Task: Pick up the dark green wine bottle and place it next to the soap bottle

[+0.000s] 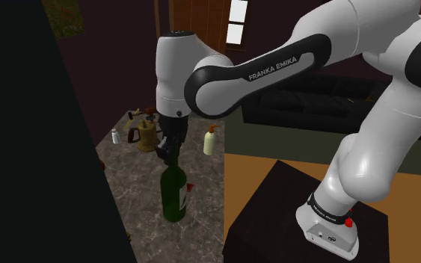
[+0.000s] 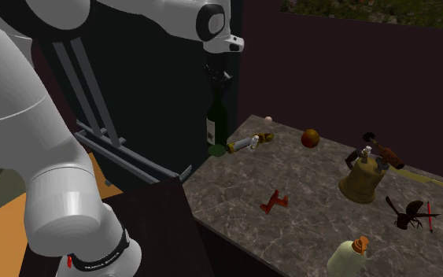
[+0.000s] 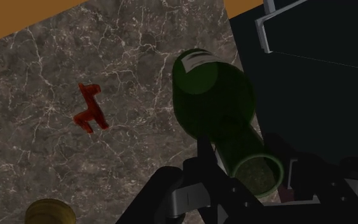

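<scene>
Dark green wine bottle [image 1: 173,196] is held in the air above the grey-brown marbled desk [image 1: 130,183], its neck pinched between the fingers of the black gripper [image 1: 170,154], so carrying it to the distant pale yellow soap bottle [image 1: 211,140] and setting it down seemingly remain.
</scene>
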You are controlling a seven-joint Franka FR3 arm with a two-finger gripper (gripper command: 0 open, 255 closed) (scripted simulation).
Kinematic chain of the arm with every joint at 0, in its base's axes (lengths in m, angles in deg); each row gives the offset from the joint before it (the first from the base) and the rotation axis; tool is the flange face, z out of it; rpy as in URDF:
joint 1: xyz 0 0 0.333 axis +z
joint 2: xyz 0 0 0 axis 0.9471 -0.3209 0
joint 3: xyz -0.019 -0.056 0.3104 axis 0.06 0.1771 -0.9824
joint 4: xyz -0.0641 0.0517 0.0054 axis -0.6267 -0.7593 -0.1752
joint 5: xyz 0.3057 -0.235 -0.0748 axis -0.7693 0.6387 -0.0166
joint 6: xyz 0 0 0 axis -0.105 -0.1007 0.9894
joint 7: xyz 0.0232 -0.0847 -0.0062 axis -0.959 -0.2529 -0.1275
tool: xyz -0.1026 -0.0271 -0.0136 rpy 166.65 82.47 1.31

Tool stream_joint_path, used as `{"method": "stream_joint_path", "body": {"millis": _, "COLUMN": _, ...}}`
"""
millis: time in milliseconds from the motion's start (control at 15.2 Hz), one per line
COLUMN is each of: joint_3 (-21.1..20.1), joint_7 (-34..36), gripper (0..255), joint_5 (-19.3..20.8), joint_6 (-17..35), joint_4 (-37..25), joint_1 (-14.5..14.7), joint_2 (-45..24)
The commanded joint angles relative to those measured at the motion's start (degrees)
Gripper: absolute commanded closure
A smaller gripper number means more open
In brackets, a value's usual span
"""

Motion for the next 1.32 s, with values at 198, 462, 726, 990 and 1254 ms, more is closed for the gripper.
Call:
{"method": "stream_joint_path", "body": {"millis": 198, "joint_3": 0.1, "joint_7": -0.4, "gripper": 255, "joint_5": -0.5, "joint_6": -3.9, "joint_4": -2.9, "joint_1": -0.1, "joint_2": 1.1}}
{"method": "stream_joint_path", "body": {"millis": 462, "joint_3": 0.2, "joint_7": -0.5, "gripper": 255, "joint_5": -0.8, "joint_6": -6.9, "joint_4": -5.3, "joint_1": -0.2, "joint_2": 1.8}}
{"method": "stream_joint_path", "body": {"millis": 726, "joint_3": 0.3, "joint_7": -0.6, "gripper": 255, "joint_5": -1.0, "joint_6": -10.0, "joint_4": -8.0, "joint_1": -0.2, "joint_2": 2.2}}
{"method": "stream_joint_path", "body": {"millis": 990, "joint_3": 0.4, "joint_7": -0.6, "gripper": 255, "joint_5": -1.1, "joint_6": -13.0, "joint_4": -10.8, "joint_1": -0.3, "joint_2": 2.4}}
{"method": "stream_joint_path", "body": {"millis": 1254, "joint_3": 0.4, "joint_7": -0.6, "gripper": 255, "joint_5": -1.0, "joint_6": -16.1, "joint_4": -13.9, "joint_1": -0.3, "joint_2": 2.4}}
